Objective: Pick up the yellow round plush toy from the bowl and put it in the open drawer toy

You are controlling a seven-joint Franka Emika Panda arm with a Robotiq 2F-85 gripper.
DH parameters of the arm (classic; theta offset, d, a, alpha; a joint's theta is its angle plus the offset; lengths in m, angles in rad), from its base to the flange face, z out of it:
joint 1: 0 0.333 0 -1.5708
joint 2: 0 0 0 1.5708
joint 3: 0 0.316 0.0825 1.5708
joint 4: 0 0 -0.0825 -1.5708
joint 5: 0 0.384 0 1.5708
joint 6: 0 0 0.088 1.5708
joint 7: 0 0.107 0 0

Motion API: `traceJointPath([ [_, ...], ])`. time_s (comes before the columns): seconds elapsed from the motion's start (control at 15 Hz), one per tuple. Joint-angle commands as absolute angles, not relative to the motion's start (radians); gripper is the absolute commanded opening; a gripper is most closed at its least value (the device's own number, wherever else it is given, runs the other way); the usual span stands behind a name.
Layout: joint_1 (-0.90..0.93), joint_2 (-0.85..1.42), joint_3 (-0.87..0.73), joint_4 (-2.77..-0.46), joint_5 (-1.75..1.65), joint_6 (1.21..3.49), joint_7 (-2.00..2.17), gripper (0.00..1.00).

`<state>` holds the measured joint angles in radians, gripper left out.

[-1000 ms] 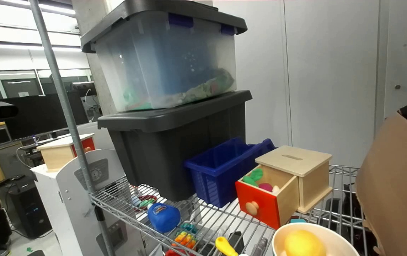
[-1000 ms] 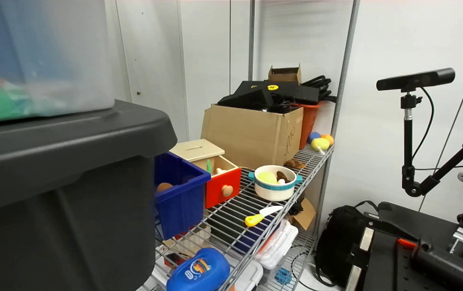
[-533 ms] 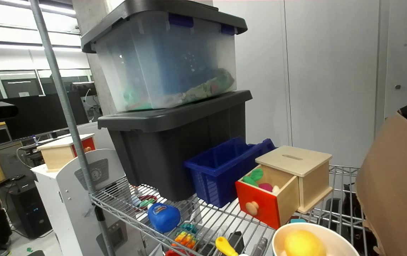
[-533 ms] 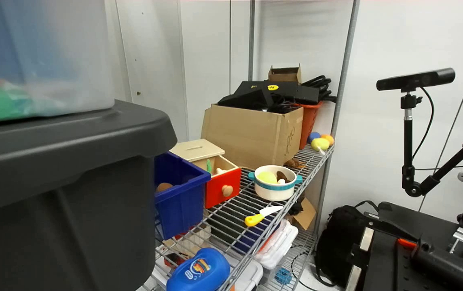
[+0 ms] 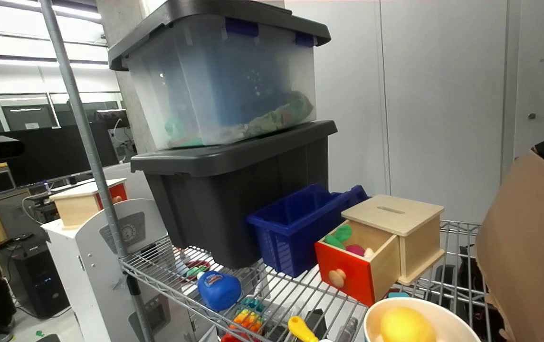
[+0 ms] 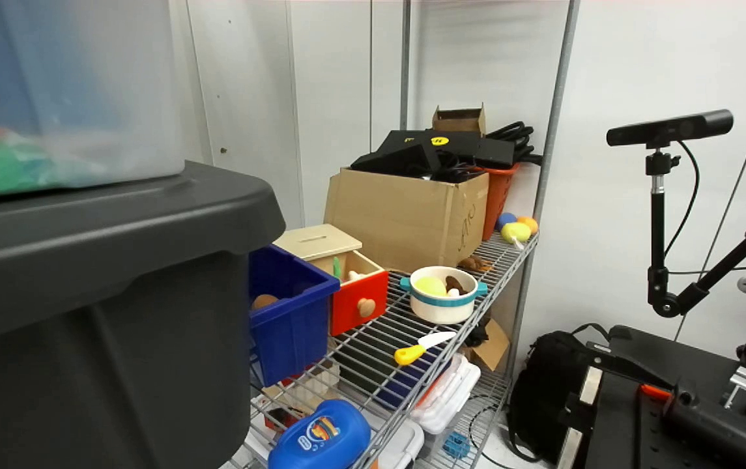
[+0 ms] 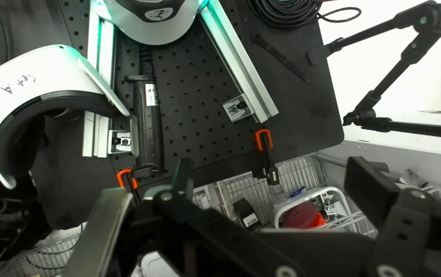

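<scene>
In both exterior views the yellow ball [image 5: 407, 325] sits inside the cream bowl [image 6: 439, 312]. In an exterior view a brown piece [image 6: 455, 284] shares the bowl, at 3 o'clock from the ball. From that bowl, the wooden box [image 6: 318, 240] stands at 10 o'clock, its red drawer [image 6: 356, 306] pulled out, and a knife [image 6: 412, 354] lies at 7 o'clock on the wire shelf [image 6: 366, 339]. In the wrist view the gripper [image 7: 270, 184] is spread wide, its 2 fingers holding nothing, with a black tabletop [image 7: 201, 127] at 11 o'clock and a white headset [image 7: 39, 77] at 10 o'clock.
</scene>
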<state>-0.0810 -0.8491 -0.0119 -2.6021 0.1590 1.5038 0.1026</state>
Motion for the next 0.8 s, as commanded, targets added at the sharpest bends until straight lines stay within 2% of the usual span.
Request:
traceJointPath([
  [0.0,-0.079,-0.776,-0.049,-2.535,0.112,1.486,0.027,1.00],
  [0.73,-0.045,-0.616,-0.087,-2.437,0.018,1.549,-0.216,1.00],
])
